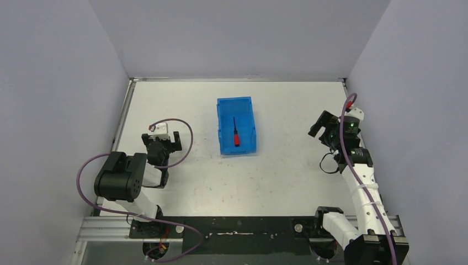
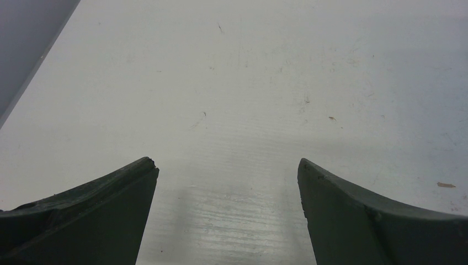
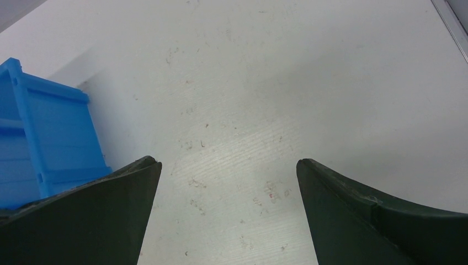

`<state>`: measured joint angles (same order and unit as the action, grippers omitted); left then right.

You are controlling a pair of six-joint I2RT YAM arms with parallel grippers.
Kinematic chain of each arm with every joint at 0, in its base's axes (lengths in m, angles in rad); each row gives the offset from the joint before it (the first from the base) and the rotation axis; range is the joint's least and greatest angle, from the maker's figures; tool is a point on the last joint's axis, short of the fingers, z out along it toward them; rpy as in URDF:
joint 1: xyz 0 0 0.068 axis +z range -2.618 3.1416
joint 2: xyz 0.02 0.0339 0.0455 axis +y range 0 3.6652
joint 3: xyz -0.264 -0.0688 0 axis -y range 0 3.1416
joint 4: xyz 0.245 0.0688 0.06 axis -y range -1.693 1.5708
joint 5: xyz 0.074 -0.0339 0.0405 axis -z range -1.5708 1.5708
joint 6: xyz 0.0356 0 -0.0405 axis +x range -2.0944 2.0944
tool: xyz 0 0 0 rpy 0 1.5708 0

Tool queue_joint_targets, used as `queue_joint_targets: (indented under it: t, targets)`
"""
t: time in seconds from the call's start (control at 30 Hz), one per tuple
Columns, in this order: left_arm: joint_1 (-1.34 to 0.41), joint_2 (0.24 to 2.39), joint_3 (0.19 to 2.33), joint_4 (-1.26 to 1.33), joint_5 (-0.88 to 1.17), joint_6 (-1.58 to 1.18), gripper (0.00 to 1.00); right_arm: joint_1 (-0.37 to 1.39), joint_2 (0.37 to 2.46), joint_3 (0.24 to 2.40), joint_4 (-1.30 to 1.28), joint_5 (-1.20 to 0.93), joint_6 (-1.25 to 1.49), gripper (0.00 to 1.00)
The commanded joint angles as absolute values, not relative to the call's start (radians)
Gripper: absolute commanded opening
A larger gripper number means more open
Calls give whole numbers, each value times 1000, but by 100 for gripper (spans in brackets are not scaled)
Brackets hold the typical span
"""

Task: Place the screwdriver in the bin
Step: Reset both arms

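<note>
Left fingers [image 2: 99, 215] and right fingers [image 3: 364, 221] hang apart, empty, well clear of the bin [image 1: 238, 149], since the screwdriver [image 1: 235, 131] already lies inside it; job looks done.

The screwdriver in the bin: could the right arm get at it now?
Probably yes: the screwdriver lies uncovered in the open-topped bin, and only bare table lies between it and the open right gripper.

The scuffed white table [image 1: 276, 182] carries the blue bin [image 1: 238, 149], standing flat near its middle.
</note>
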<state>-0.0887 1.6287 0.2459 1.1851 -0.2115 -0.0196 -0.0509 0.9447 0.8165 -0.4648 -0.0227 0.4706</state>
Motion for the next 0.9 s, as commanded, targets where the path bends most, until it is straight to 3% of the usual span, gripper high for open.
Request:
queue_joint_targets:
  t: [0.0, 0.47, 0.57, 0.67, 0.87]
  targets:
    - [-83, 1610, 253, 1211, -207, -30, 97, -41, 929, 820, -422, -3, 489, 100]
    - [-83, 1609, 255, 1211, -207, -29, 97, -8, 966, 826, -366, -42, 425, 100]
    - [-83, 1609, 254, 1211, -206, -29, 97, -6, 967, 808, -305, 83, 370, 100]
    - [-82, 1609, 254, 1210, -207, -29, 97, -6, 927, 720, -189, 217, 284, 100]
    - [-83, 1611, 254, 1210, -207, -29, 97, -6, 746, 379, 273, 222, 185, 100]
